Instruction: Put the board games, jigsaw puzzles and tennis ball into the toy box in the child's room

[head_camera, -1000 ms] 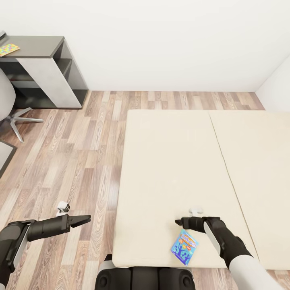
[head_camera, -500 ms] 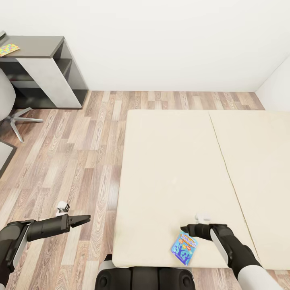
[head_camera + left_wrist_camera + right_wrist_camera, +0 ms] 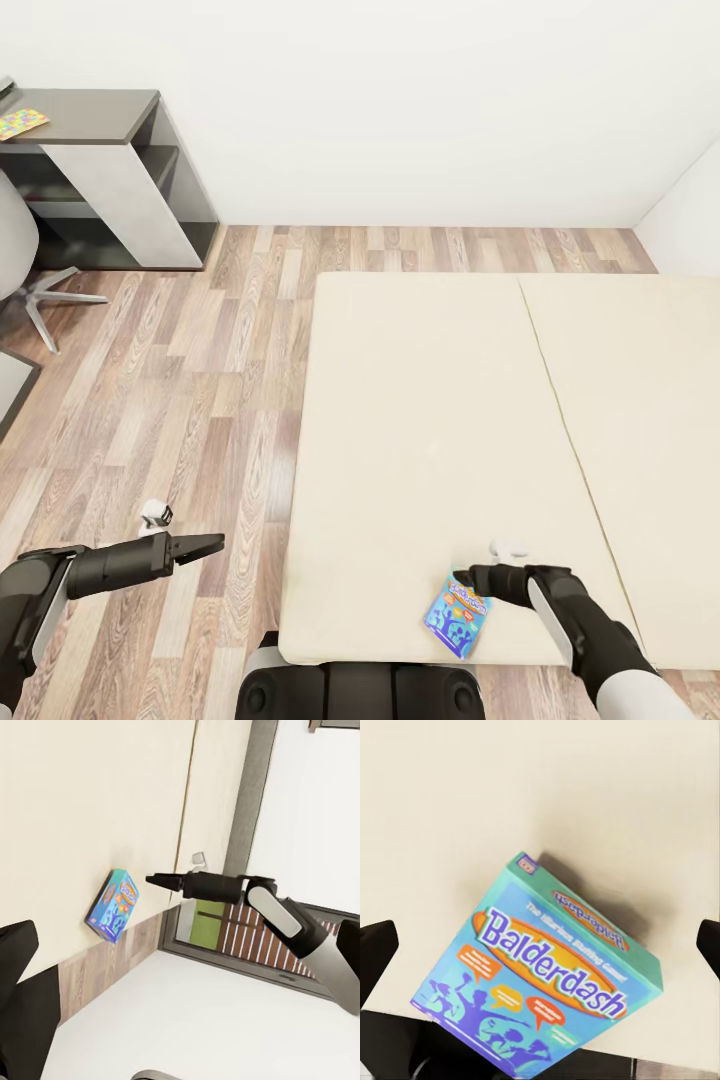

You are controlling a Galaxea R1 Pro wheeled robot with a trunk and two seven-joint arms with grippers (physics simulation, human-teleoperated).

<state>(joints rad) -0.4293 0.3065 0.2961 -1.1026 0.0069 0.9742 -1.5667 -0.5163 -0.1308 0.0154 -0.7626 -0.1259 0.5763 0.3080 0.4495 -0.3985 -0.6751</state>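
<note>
A light blue board game (image 3: 457,611) with an orange oval logo lies flat near the front edge of the beige bed (image 3: 420,400). My right gripper (image 3: 465,577) hovers open just over the box's far end. In the right wrist view the board game (image 3: 547,982) reads "Balderdash", and the two fingers (image 3: 375,952) stand wide apart on either side of it. My left gripper (image 3: 208,545) is open over the wood floor, left of the bed, holding nothing. From the left wrist view I see the board game (image 3: 112,906) and the right gripper (image 3: 159,880) beside it. One multicoloured jigsaw puzzle (image 3: 20,123) lies on the dark table (image 3: 95,105) at the far left.
A grey office chair (image 3: 25,270) stands in front of the table. Wood-plank floor (image 3: 180,380) separates the table from the bed. A white wall runs behind, and the second mattress section (image 3: 640,430) stretches to the right.
My right gripper has come nearer and lower, from beyond the board game to right over its far end. The left arm and the box have not moved.
</note>
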